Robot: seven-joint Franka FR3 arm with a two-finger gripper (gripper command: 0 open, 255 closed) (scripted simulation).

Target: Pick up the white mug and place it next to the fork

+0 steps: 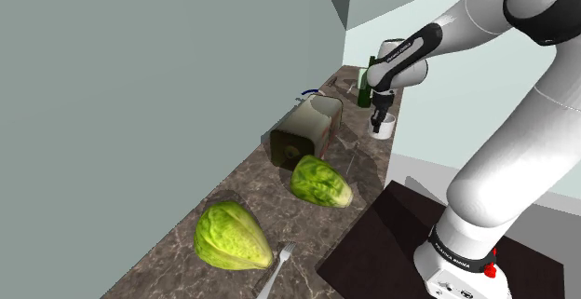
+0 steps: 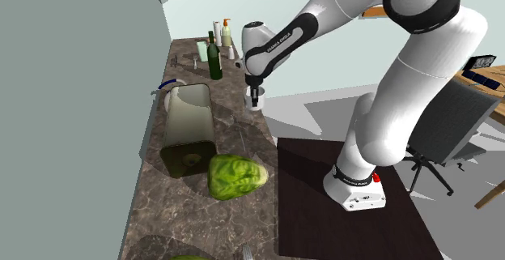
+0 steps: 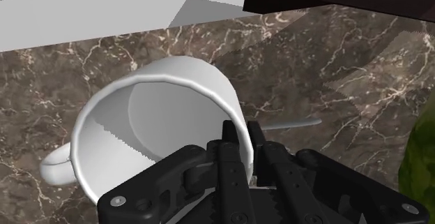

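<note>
Marbled tabletop (image 3: 334, 62), by its edge: claw (image 3: 240, 135) pinches rim wall of white mug (image 3: 160, 111). Likely rigid, light, slick; you should squeeze gently.

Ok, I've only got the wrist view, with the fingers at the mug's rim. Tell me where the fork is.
Observer: The fork lies at the other end of the counter from the white mug, at the shoulder view's lower edge.
Operator: Say what's next to it.
Observer: A green leafy vegetable sits close beside the fork, on its left in the shoulder view.
Operator: Now list what lies between the mug and the fork.
Observer: An olive box on its side, then a second green vegetable nearer the fork.
</note>
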